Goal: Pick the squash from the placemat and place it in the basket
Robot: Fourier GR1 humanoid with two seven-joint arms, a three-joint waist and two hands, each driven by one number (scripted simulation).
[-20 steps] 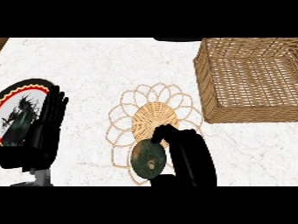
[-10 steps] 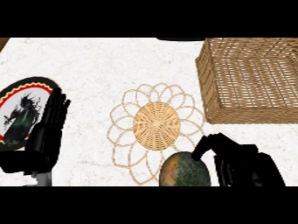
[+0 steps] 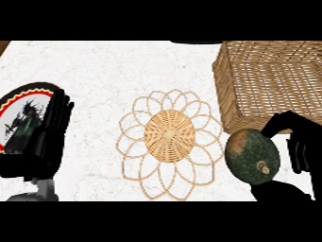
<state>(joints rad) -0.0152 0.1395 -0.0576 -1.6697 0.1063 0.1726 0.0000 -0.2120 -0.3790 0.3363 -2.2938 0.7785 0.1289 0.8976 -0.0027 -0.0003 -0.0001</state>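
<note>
The green squash [image 3: 252,156] is in the right hand [image 3: 311,146]. The fingers and thumb curl round it so it can be carried. It is off the woven placemat [image 3: 169,134], just past the mat's right edge. It is near the front wall of the basket [image 3: 261,104] but not inside it yet. I think the next move is to bring it up over that wall. The left hand [image 3: 48,134] rests open, fingers straight, at the left over the plate [image 3: 10,111], out of the way.
</note>
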